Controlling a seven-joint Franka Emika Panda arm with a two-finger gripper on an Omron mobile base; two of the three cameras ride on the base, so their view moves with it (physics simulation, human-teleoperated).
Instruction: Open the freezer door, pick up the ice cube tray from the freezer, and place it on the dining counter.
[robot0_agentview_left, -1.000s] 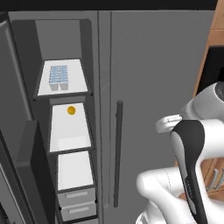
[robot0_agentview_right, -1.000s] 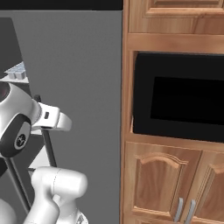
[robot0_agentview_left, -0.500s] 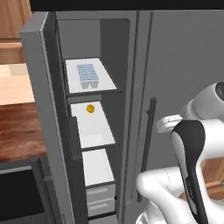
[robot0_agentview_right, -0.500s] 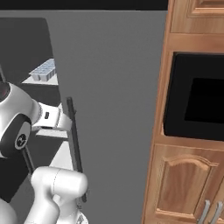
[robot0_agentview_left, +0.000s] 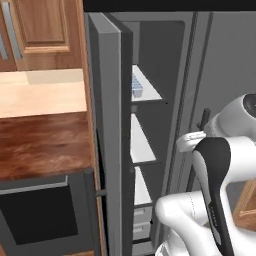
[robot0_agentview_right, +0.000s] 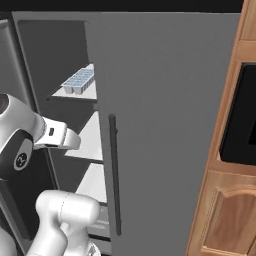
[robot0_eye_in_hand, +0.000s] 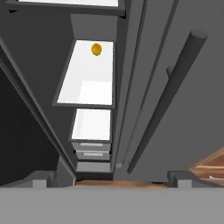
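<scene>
Door (robot0_agentview_left: 111, 135) swung wide open, edge on in the left base view, so step one looks done. Next step by guess: get the tray (robot0_agentview_right: 78, 81). Sits on the top white shelf (robot0_agentview_right: 75, 94) of the freezer (robot0_agentview_left: 150, 60), at about 10 o'clock in the right base view and near 12 o'clock in the left base view (robot0_agentview_left: 136, 89).

Pale blue-white, long, with rows of tiny square cups. Lies flat, close to the shelf's front edge, nothing touching it.

Gripper (robot0_eye_in_hand: 109, 179) points down past the lower shelves and drawers, with a small orange ball (robot0_eye_in_hand: 96, 49) at 12 o'clock in the hand view. Fingers spread wide apart, holding nothing.

Next move calls for lifting the hand up high to the top shelf, then reaching in. Counter (robot0_agentview_left: 42, 145) waits at 9 o'clock in the left base view.
</scene>
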